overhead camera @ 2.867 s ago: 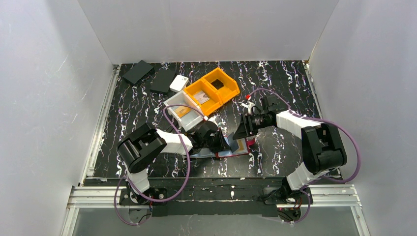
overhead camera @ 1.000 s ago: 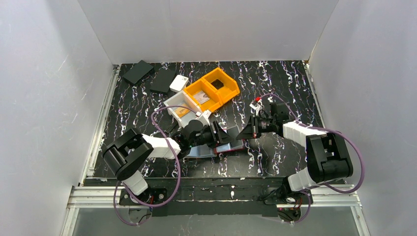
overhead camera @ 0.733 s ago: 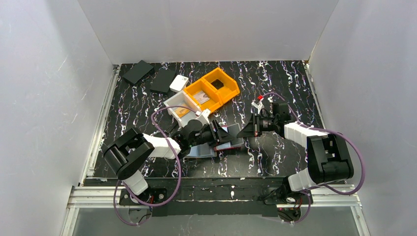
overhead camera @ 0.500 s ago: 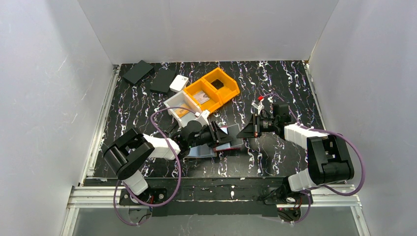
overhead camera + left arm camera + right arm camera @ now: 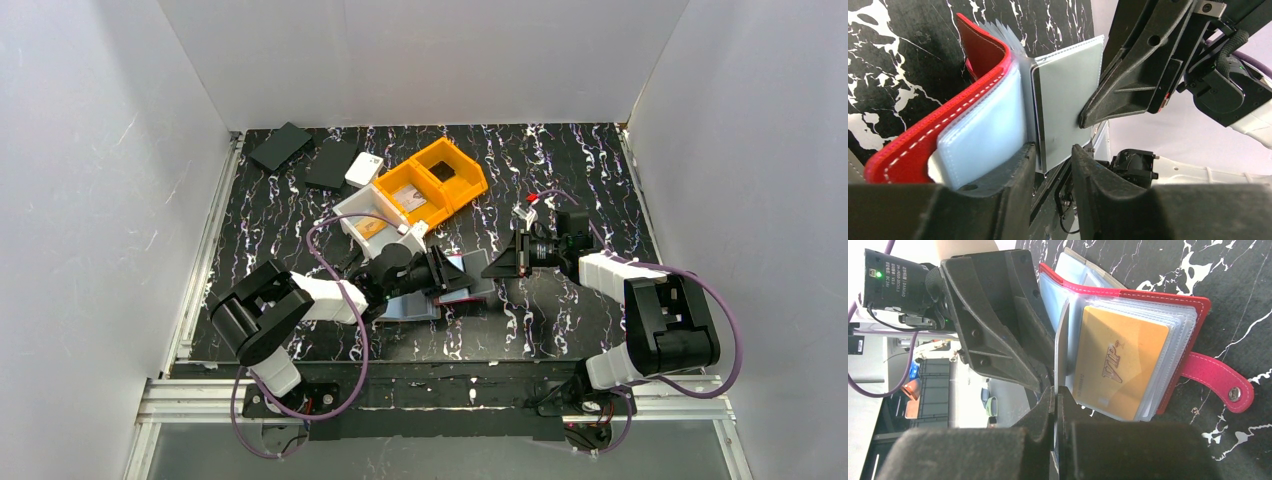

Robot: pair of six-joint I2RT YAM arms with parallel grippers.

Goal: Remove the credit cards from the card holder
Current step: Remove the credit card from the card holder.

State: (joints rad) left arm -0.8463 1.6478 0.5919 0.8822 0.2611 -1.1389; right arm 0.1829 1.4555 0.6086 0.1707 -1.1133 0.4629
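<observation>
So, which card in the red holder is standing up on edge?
The plain grey card: it stands upright, while the gold VIP card lies flat in its sleeve.

Overhead and close wrist views, common card holder

You see a red card holder, white-stitched, beside the left gripper. The card by the right gripper is grey.

Only "VIP" can be read, on the orange card.
</observation>
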